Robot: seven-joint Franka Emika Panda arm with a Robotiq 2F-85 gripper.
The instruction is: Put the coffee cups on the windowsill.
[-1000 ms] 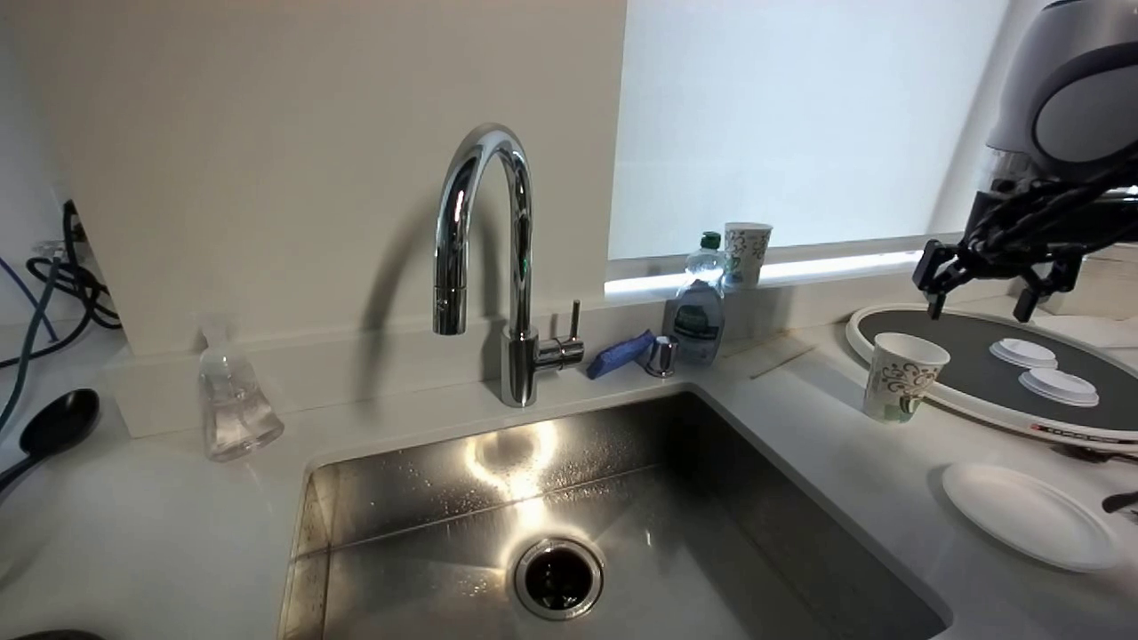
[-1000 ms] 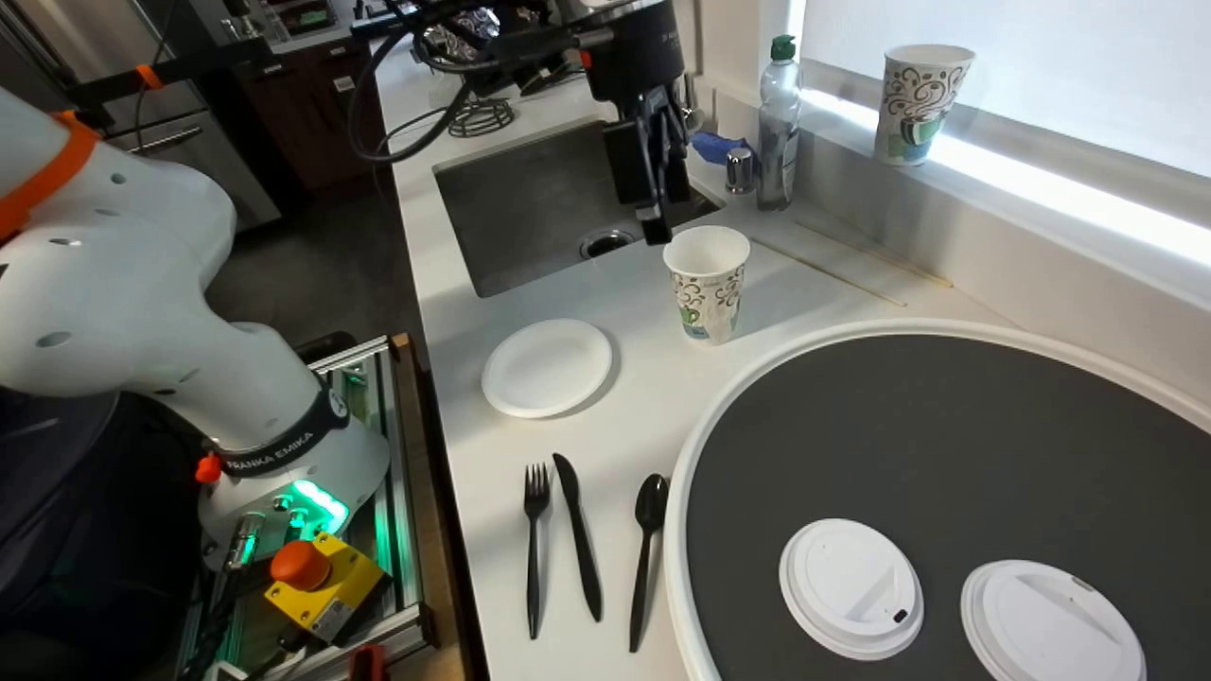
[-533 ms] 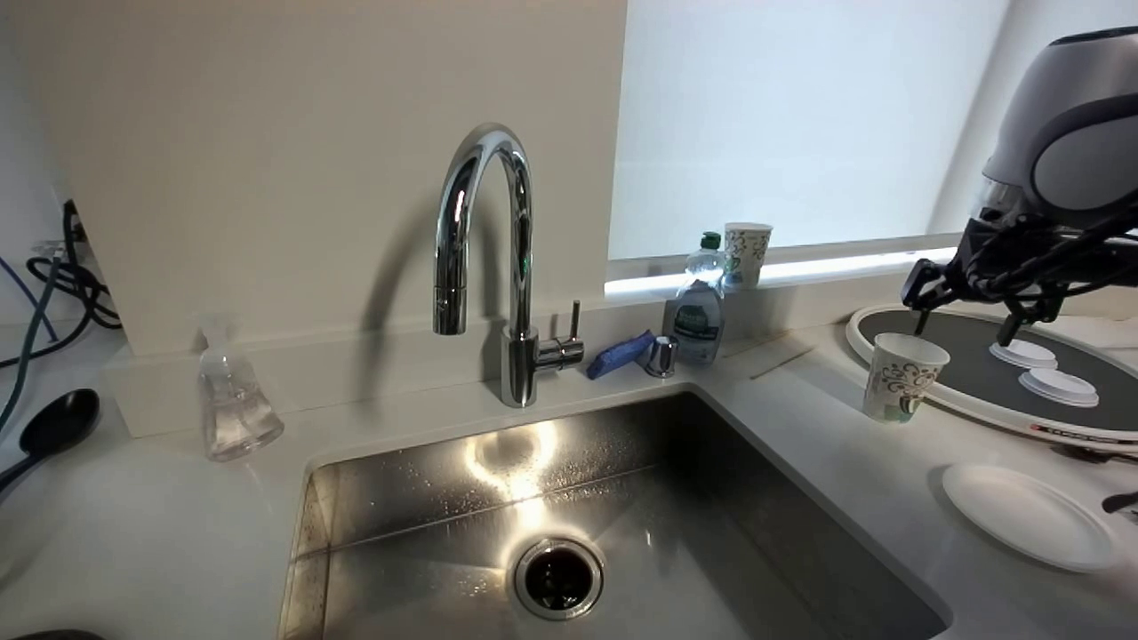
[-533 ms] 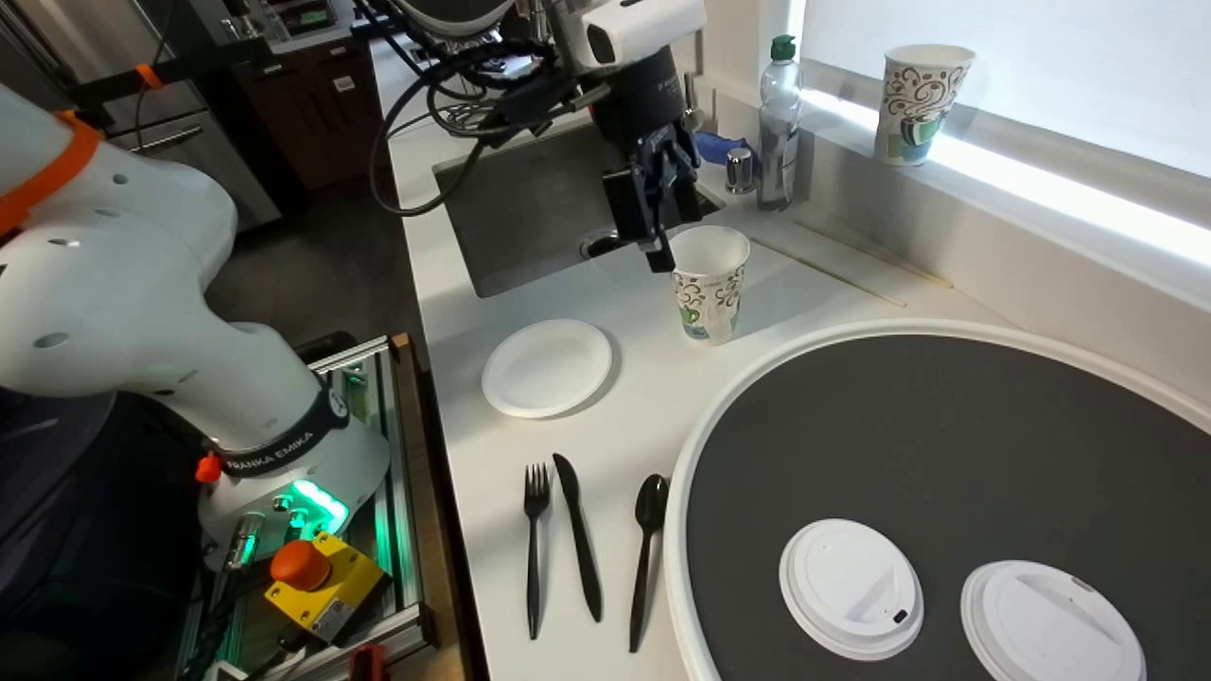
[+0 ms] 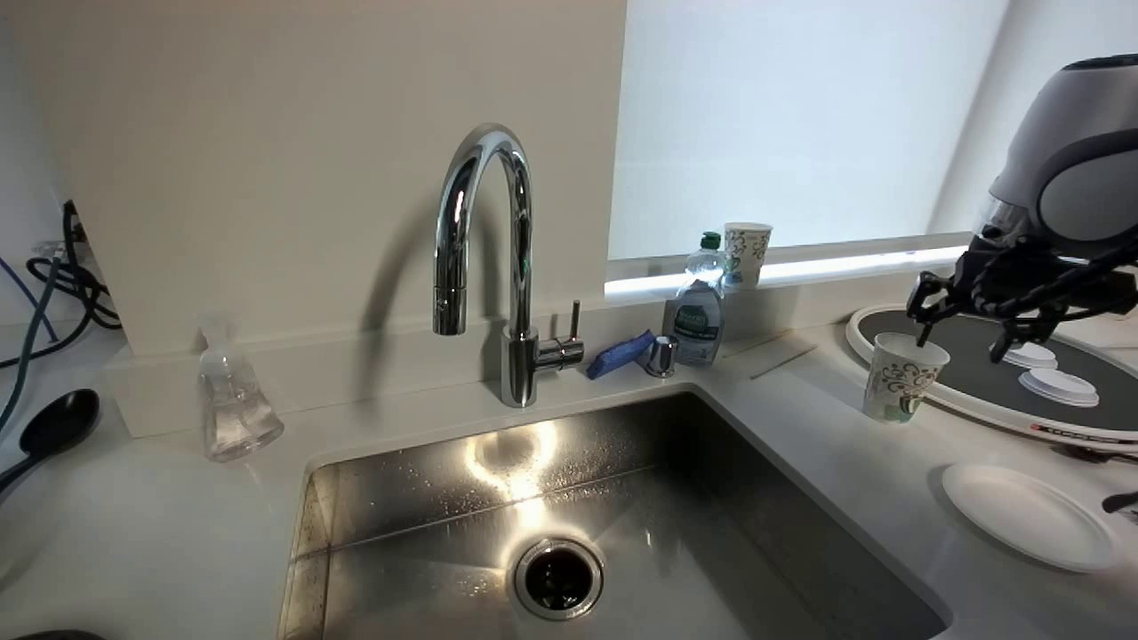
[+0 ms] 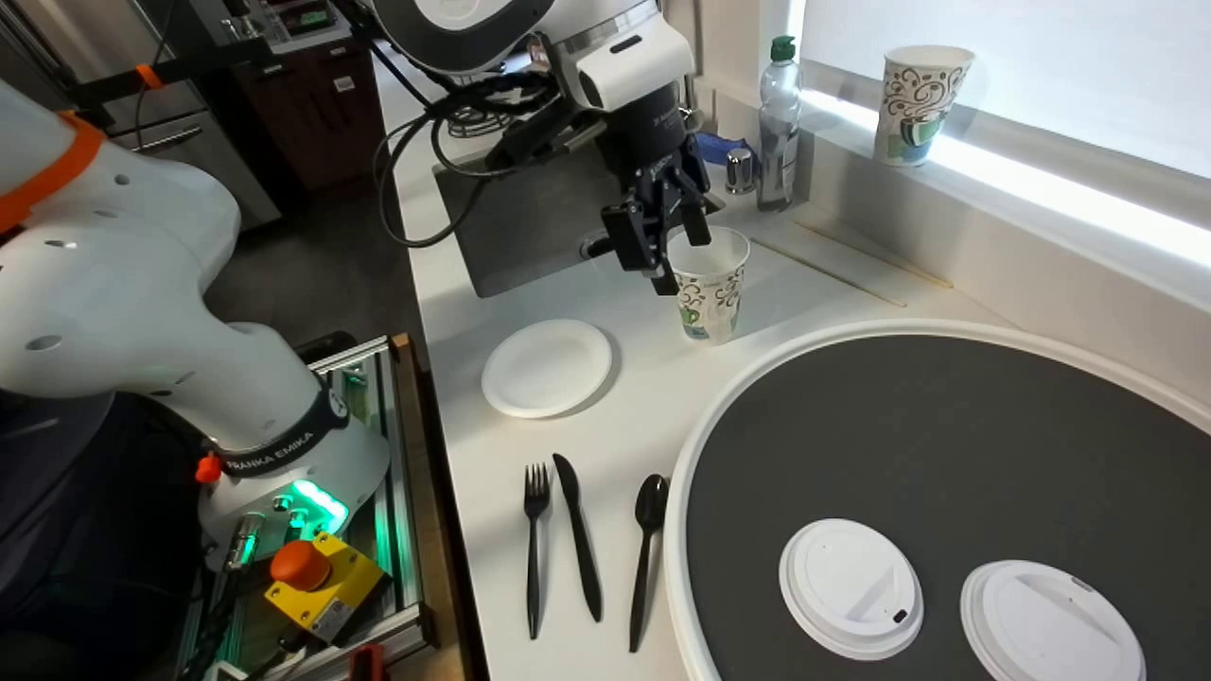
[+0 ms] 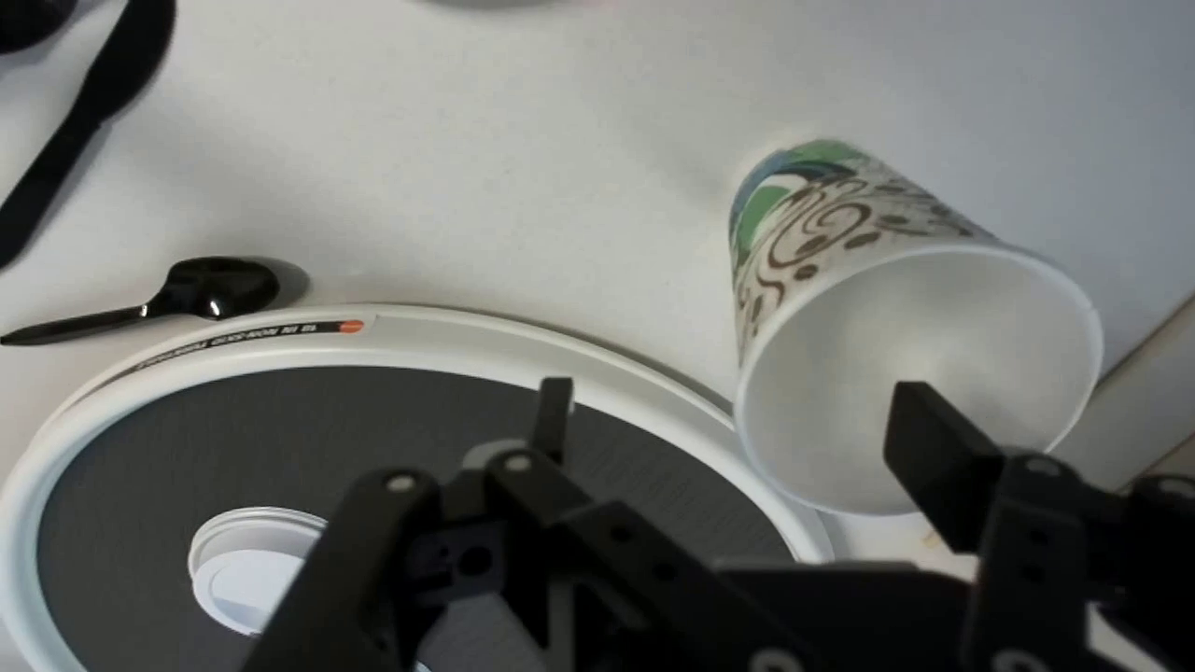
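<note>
In the wrist view, the low cup [image 7: 831, 243] stands on the counter [image 7: 560, 187], and we look down into its open top. The tool [image 7: 738, 425] has its two fingers [image 7: 934, 457] spread wide, with a big gap. One finger is over the open top of the cup. The other is to the left and shows in front of the round tray [image 7: 373, 429]. The cup's edge can be seen in the gap.

In an exterior view, the low cup stands upright between the sink [image 5: 605, 444] and the round tray. The tool hangs by the top of the cup. One tip shows at the rim, and the other is well apart from it. A plate [image 5: 1031, 517] lies near the cup.

In an exterior view, the high cup [image 6: 918, 109] stands upright on the sill [image 6: 1003, 180], well apart from the tool. The low cup is down on the counter, and the tool hides part of its rim. One finger hangs at the side of the cup and one at its open top. You can't tell if they touch it or if one dips inside. Two lids [image 6: 851, 586] sit on the round tray. A fork [image 6: 535, 511], a knife [image 6: 579, 536] and a spoon [image 6: 651, 506] lie beside it.
</note>
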